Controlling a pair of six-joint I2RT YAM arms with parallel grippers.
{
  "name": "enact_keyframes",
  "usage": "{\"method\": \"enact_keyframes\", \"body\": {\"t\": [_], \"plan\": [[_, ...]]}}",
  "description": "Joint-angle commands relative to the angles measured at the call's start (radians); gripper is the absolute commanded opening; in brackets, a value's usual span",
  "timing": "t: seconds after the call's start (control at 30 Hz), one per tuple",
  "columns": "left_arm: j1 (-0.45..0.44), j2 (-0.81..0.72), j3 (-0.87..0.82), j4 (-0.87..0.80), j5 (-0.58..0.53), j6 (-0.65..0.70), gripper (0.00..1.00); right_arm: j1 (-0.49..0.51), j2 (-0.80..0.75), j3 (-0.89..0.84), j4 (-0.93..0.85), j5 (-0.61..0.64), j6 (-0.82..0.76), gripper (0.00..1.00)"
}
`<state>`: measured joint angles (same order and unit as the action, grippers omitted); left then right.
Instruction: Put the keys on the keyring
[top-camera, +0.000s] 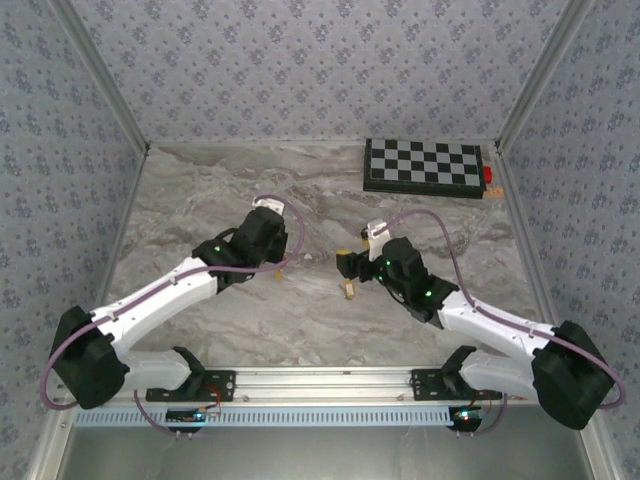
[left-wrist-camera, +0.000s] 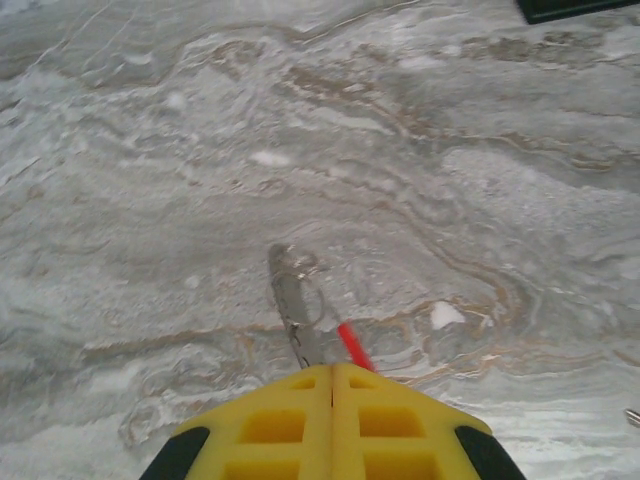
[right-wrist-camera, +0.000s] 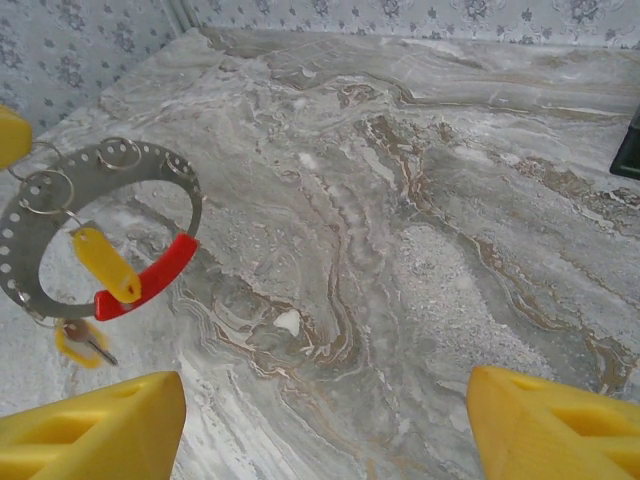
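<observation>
From the top camera you see both arms reaching in over the marbled table (top-camera: 200, 200), with their grippers facing each other near the middle. Your left gripper (top-camera: 279, 269) shows a small tan tip low over the surface. What it holds is too small to make out from here. Your right gripper (top-camera: 347, 276) stands apart from it, its two fingertips spread wide. A chessboard (top-camera: 424, 166) lies at the far right of the table, well away from both arms.

On the left wrist camera your left gripper (left-wrist-camera: 333, 372) has its yellow fingers (left-wrist-camera: 270, 425) pressed together with no gap, pinching the keyring (left-wrist-camera: 296, 300). You see the ring edge-on. Its grey metal part juts forward from the fingertips, and its red part runs into them just beside it.

On the right wrist camera your right gripper (right-wrist-camera: 325, 400) is spread wide. Its yellow fingers (right-wrist-camera: 95, 430) sit in the bottom corners with bare table between them. The keyring (right-wrist-camera: 150, 160) stands upright at the left, facing you as a flat grey band with holes, closed by a red segment. A yellow fingertip (right-wrist-camera: 8, 135) touches it at the upper left. The yellow key (right-wrist-camera: 105, 262) hangs across the ring's opening, its lower end over the red segment. The second key (right-wrist-camera: 78, 342), with a duller yellow-tan head and a grey blade, dangles below the ring's lower edge. Both seem to hang from thin wire loops on the band, though you cannot tell exactly how they are attached.
</observation>
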<state>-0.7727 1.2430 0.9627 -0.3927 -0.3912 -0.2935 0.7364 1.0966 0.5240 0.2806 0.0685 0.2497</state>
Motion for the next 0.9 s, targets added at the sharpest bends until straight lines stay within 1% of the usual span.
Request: {"method": "enact_keyframes", "body": {"t": [0.0,0.07,0.13,0.23,0.37,0.43,0.5,0.57,0.73,0.83,0.87], "plan": [[0.003,-0.043,0.014,0.070,0.124,0.094,0.00,-0.027,-0.032,0.007,0.013,-0.086,0.017,0.75],[0.010,-0.056,0.011,0.089,0.193,0.119,0.00,-0.046,-0.042,0.014,0.020,-0.147,0.026,0.74],[0.026,-0.079,-0.006,0.128,0.260,0.124,0.00,-0.058,-0.051,0.023,0.028,-0.180,0.038,0.73],[0.079,-0.124,-0.032,0.193,0.424,0.109,0.00,-0.063,-0.059,0.028,0.047,-0.215,0.053,0.66],[0.142,-0.185,-0.073,0.283,0.601,0.096,0.00,-0.076,-0.066,0.034,0.078,-0.270,0.061,0.64],[0.147,-0.195,-0.063,0.279,0.641,0.107,0.00,-0.087,-0.057,0.057,0.066,-0.313,0.066,0.63],[0.151,-0.198,-0.051,0.279,0.705,0.119,0.00,-0.105,-0.045,0.076,0.074,-0.379,0.081,0.59],[0.151,-0.201,-0.048,0.286,0.748,0.122,0.00,-0.124,-0.037,0.086,0.100,-0.429,0.099,0.55],[0.155,-0.198,-0.044,0.302,0.772,0.125,0.00,-0.182,-0.020,0.117,0.130,-0.514,0.121,0.55],[0.156,-0.192,-0.037,0.297,0.781,0.124,0.00,-0.189,-0.004,0.126,0.150,-0.563,0.119,0.55],[0.155,-0.189,-0.035,0.292,0.785,0.125,0.00,-0.188,0.005,0.129,0.158,-0.583,0.115,0.57]]}}
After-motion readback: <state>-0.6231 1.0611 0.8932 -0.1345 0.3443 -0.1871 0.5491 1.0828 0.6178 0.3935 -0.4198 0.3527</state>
